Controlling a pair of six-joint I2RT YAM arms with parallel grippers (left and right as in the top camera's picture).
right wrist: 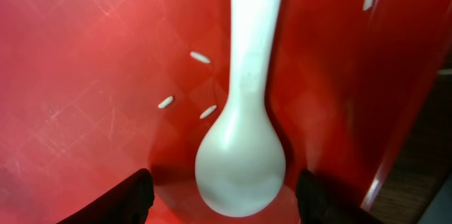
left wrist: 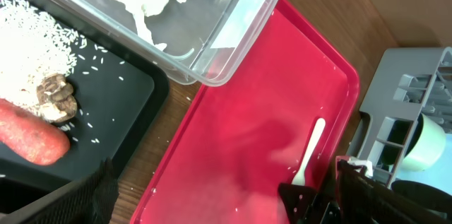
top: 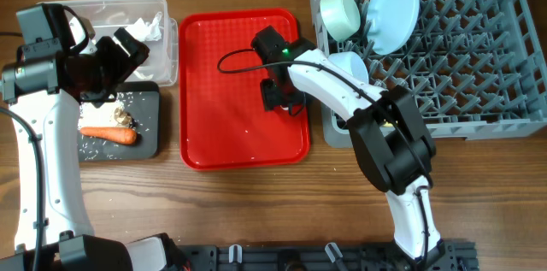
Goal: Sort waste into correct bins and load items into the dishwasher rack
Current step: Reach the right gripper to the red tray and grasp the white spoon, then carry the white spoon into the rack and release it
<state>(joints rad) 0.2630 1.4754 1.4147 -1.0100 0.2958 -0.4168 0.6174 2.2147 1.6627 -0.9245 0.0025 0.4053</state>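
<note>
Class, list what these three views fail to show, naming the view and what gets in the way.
- White spoon: overhead, hidden beneath the right gripper; right wrist, handle cut by top edge.
- Left gripper: open; left wrist view shows only its two dark fingers at the bottom edge.
- Clear tub: overhead, left part covered by the left arm.
- Light blue bowl: overhead, partly under the right arm.

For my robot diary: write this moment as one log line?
right tool: open around white spoon | spoon: on red tray | left tool: by clear tub, open
</note>
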